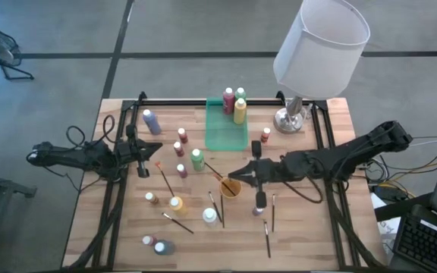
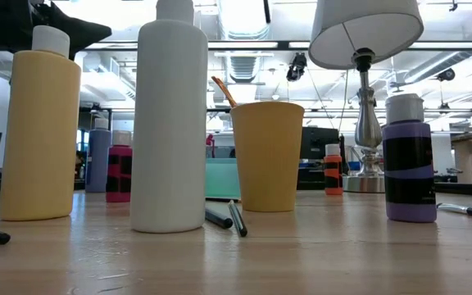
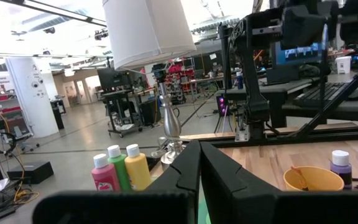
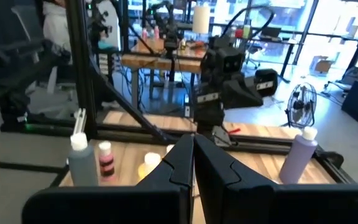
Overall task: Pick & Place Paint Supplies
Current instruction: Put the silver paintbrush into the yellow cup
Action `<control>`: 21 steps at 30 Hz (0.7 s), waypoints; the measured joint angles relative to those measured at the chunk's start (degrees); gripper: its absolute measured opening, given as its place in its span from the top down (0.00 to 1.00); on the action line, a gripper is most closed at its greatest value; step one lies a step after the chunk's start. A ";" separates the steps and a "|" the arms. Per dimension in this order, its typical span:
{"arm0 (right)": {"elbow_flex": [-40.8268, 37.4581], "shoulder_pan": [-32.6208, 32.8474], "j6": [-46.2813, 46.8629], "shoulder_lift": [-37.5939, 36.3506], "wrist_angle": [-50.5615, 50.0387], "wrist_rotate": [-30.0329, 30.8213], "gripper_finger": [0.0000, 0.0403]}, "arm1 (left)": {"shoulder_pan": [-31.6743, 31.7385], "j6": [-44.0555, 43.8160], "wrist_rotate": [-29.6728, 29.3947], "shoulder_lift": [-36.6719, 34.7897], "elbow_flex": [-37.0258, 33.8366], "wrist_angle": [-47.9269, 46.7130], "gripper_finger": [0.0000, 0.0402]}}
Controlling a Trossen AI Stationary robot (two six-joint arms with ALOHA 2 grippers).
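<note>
Three paint bottles [image 1: 234, 102] stand in the green tray [image 1: 226, 130], well beyond both tools; about a dozen more bottles and roughly six brushes [image 1: 165, 180] sit scattered across the desk [image 1: 332, 227]. Left tool [image 1: 158, 164] and right tool [image 1: 232, 174] are both clenched, empty, either side of the open middle. Orange cup [image 1: 230, 186] sits just beside the right tool.

The wooden table [image 1: 340, 227] carries scattered paint bottles [image 1: 196, 158] and paintbrushes [image 1: 165, 180]. A green tray [image 1: 226, 136], an orange cup [image 1: 230, 187] and a lamp [image 1: 290, 117] also stand on it.
</note>
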 joint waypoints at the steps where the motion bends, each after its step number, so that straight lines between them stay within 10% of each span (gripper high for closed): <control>1: 0.00 0.00 -0.23 0.51 -0.10 0.02 0.98 | 0.00 0.00 -0.02 0.00 0.00 -0.04 0.96; 21: -7.98 -1.03 1.81 5.19 9.71 2.05 0.98 | 0.00 0.00 -0.02 -0.02 0.00 -0.08 0.96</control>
